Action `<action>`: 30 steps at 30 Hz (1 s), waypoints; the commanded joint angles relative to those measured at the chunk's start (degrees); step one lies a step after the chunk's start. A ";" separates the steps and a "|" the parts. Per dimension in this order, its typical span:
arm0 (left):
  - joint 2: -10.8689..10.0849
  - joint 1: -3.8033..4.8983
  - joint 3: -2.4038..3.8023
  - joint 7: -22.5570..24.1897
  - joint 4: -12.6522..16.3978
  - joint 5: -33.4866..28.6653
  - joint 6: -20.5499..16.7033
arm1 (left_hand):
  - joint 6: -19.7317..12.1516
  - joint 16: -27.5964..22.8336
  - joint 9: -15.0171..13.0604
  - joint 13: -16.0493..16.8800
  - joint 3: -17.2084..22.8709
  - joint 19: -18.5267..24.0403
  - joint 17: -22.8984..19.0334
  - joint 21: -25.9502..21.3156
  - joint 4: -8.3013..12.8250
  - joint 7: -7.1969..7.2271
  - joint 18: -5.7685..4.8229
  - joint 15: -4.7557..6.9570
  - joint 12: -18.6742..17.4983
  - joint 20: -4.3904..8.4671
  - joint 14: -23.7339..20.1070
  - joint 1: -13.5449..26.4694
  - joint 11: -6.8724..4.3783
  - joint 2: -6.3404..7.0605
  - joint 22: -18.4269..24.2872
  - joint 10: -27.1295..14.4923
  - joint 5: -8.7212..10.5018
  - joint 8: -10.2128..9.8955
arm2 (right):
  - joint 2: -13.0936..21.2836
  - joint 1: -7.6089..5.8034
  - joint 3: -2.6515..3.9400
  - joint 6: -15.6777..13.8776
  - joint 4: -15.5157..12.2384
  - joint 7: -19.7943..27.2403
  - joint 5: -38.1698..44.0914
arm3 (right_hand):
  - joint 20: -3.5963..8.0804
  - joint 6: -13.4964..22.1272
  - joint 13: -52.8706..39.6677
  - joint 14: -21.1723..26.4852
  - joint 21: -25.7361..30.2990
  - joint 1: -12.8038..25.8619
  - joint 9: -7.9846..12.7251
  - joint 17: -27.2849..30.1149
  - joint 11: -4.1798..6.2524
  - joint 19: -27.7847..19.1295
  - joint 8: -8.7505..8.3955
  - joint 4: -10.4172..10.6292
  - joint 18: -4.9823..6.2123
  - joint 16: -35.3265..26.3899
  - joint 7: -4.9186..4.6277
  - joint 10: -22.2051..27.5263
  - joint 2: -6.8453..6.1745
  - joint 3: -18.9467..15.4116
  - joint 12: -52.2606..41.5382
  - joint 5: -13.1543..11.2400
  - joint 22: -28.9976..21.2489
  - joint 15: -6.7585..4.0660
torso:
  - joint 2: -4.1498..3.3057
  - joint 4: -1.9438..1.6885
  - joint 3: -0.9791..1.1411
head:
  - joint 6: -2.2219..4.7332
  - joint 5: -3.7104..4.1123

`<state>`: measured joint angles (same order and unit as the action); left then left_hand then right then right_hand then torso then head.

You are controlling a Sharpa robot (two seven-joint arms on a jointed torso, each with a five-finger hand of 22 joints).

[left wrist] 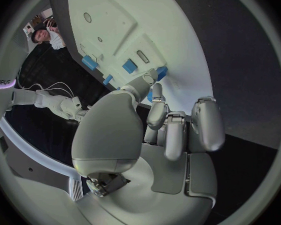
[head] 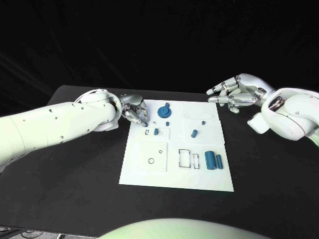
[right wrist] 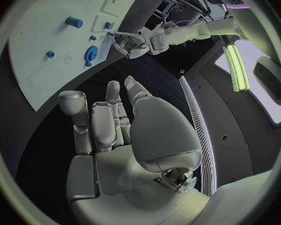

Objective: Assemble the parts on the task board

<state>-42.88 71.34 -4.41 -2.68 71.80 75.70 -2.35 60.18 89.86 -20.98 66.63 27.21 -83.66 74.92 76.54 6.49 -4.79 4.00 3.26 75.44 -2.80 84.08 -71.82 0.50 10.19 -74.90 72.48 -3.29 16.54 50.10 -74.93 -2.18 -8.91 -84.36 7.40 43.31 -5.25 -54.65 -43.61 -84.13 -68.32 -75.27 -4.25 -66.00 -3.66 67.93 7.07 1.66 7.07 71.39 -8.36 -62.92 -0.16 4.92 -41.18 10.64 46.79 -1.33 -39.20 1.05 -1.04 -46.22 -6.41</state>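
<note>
The white task board [head: 175, 177] lies mid-table. On it are a blue gear-shaped part [head: 164, 112] near the far edge, several small blue parts such as one [head: 194, 133] in the middle, and a blue cylinder [head: 211, 160] at the near right. My left hand [head: 133, 112] hovers over the board's far left corner, fingertips pointing down at it. In the left wrist view, the left hand [left wrist: 162, 135] pinches a small blue part [left wrist: 151, 95] between thumb and finger. My right hand [head: 235, 95] hangs beyond the board's far right corner, fingers loosely spread, holding nothing.
The black table [head: 73, 164] has bare room on both sides of the board. Rectangular recesses [head: 185, 158] and a raised square plate with holes [head: 151, 155] mark the board's near half. The right wrist view shows the board [right wrist: 40, 20] and my left hand [right wrist: 131, 42] across it.
</note>
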 commanded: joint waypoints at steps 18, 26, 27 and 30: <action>-1.06 0.02 0.39 0.21 0.96 -1.42 2.17 | -3.03 0.14 0.38 -1.36 -1.78 0.00 15.08 -1.10 -0.70 -0.98 -0.49 -1.09 -1.16 -0.95 5.92 1.55 0.98 0.89 -4.69 -1.50 0.06 -1.30 | -0.06 0.16 0.00 0.42 0.08 0.43 0.50 | 0.10 -0.33 0.07 -0.77 0.29 -0.19 0.09 0.03 0.36 -0.27 0.32 0.02 0.90 -0.15 -0.08 0.05 0.24 -0.37 0.22 -0.22 -0.07 0.26 | -0.01 0.02 -0.04 | -0.10 0.07; -3.19 1.38 1.48 -0.69 2.81 -2.40 5.14 | -5.09 0.14 1.05 -2.31 -3.72 0.22 15.08 -1.75 -1.74 -1.80 -0.37 -1.75 -1.62 -1.59 5.92 2.75 1.73 1.35 -4.39 -2.37 0.07 -2.40 | -0.07 0.18 -0.01 0.38 0.16 0.38 0.49 | 0.10 -0.33 0.07 -0.77 0.29 -0.19 0.09 0.03 0.36 -0.27 0.32 0.02 0.90 -0.15 -0.08 0.05 0.24 -0.37 0.22 -0.22 -0.07 0.26 | 0.07 -0.06 0.09 | 0.07 -0.02; -3.36 1.71 1.53 -0.87 2.96 -2.43 5.72 | -5.51 0.14 1.19 -2.57 -4.07 0.25 15.08 -1.85 -1.97 -1.91 -0.35 -1.84 -1.77 -1.67 5.92 3.01 1.83 1.40 -4.34 -2.57 0.07 -2.64 | -0.08 0.18 -0.01 0.37 0.17 0.38 0.49 | 0.10 -0.33 0.07 -0.77 0.29 -0.19 0.09 0.03 0.36 -0.27 0.32 0.02 0.90 -0.15 -0.08 0.05 0.24 -0.37 0.22 -0.22 -0.07 0.26 | 0.06 -0.07 0.06 | 0.11 0.00; -3.67 2.94 1.64 -1.57 3.33 -2.32 7.42 | -7.47 0.14 1.86 -3.34 -7.16 0.24 15.08 -2.07 -4.14 -2.08 -0.30 -2.04 -2.12 -1.93 5.92 5.44 1.91 1.62 -4.28 -2.81 0.21 -3.57 | -0.14 0.19 -0.01 0.34 0.25 0.38 0.47 | 0.10 -0.32 0.11 -0.78 0.31 -0.21 0.10 0.05 0.36 -0.26 0.33 0.02 0.90 -0.19 -0.09 0.05 0.26 -0.39 0.23 -0.24 -0.08 0.26 | 0.04 -0.03 0.00 | 0.17 0.00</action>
<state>-46.55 73.92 -2.85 -3.30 74.81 74.03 1.38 53.13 89.86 -19.26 63.41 20.80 -83.42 74.91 74.70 2.81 -6.86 4.00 1.62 73.51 -4.23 84.08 -66.88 2.65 11.79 -74.90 69.91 -3.29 13.14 50.04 -74.79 -2.19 -8.90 -84.14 7.40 43.35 -5.25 -54.65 -43.60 -84.13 -68.32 -75.27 -4.25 -66.00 -3.66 67.93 7.07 1.66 7.08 71.39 -8.36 -62.93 -0.16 4.92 -41.18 10.64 46.79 -1.33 -39.14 1.02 -0.99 -46.12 -6.39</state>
